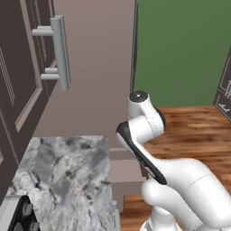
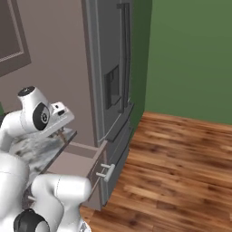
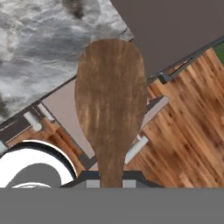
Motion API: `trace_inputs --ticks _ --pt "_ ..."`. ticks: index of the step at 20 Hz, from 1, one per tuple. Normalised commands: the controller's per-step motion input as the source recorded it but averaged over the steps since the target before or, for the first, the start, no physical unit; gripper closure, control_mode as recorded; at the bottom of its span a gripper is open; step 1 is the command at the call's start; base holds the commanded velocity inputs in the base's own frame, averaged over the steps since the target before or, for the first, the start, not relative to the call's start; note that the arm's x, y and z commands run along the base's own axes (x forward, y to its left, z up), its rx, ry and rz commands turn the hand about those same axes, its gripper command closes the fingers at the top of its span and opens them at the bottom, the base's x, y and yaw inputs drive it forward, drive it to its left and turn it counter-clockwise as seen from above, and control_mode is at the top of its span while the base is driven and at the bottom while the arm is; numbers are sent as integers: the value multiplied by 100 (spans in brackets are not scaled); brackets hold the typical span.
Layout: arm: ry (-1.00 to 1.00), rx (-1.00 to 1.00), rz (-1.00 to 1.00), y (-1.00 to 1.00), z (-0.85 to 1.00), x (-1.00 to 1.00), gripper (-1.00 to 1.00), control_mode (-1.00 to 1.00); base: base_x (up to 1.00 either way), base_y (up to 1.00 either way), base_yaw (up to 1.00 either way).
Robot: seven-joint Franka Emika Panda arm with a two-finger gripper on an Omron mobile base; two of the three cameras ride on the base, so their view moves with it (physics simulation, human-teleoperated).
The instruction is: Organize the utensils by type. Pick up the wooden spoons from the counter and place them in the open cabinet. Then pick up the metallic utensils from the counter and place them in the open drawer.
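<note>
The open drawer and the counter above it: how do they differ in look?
The counter is grey-and-white marbled stone; the open drawer is plain grey-brown. The counter's top is flat and bare here; the drawer is a shallow box, pulled out, with a silver bar handle on its front.

Steel fridge [image 2: 113, 77] against green wall [image 2: 190, 54]; wood floor [image 2: 176, 172]; cooktop knobs [image 1: 25, 216].

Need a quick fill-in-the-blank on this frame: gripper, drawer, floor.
1. The gripper is shut on a ____ spoon.
2. The drawer beside the fridge stands ____.
3. The counter top is grey-and-white ____ stone.
4. The wall above the floor is ____.

Missing: wooden; open; marbled; green
</note>
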Motion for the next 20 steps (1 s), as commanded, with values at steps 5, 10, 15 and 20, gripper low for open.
trace_inputs --ticks 5,10,15,20 --pt "0 25 -43 -9 -11 46 100 -100 0 0 0" --pt "-2 24 -39 -11 -38 4 100 -100 0 0 0" --pt "-1 19 -38 -11 -37 6 100 -100 0 0 0" --pt "0 9 -25 -8 -36 20 100 -100 0 0 0"
